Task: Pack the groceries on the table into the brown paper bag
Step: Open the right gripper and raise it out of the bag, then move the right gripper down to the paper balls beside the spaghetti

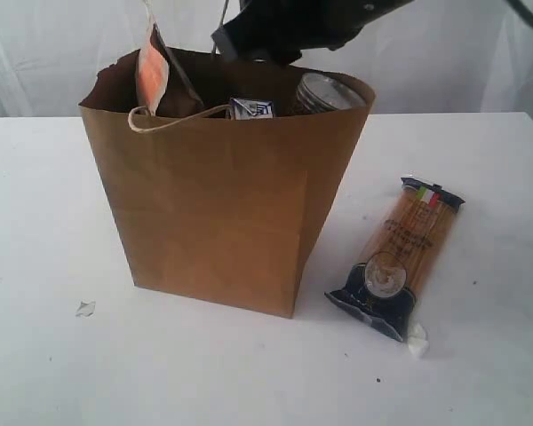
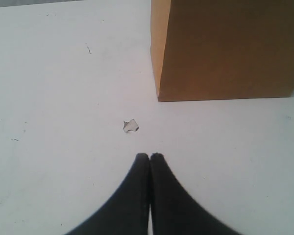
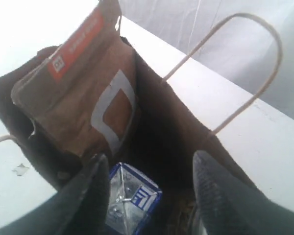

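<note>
The brown paper bag [image 1: 222, 195] stands upright on the white table [image 1: 62, 373]. Out of its mouth stick the brown orange-labelled pouch [image 1: 151, 75], the small blue-white carton [image 1: 251, 108] and a jar with a shiny lid [image 1: 329, 91]. The spaghetti packet [image 1: 400, 257] lies flat on the table to the bag's right. My right gripper [image 3: 149, 164] hangs open over the bag's mouth, with the carton [image 3: 130, 198] just below, beside one finger and not held; the pouch [image 3: 88, 93] leans against the bag's wall. My left gripper [image 2: 150, 156] is shut and empty, low over the table near the bag's corner [image 2: 159, 95].
A small scrap of white paper [image 1: 85, 308] lies on the table left of the bag, just ahead of the left fingertips [image 2: 130, 126]. One cord handle [image 3: 245, 63] arches up beside the right gripper. The black right arm [image 1: 280, 27] reaches in from above the bag.
</note>
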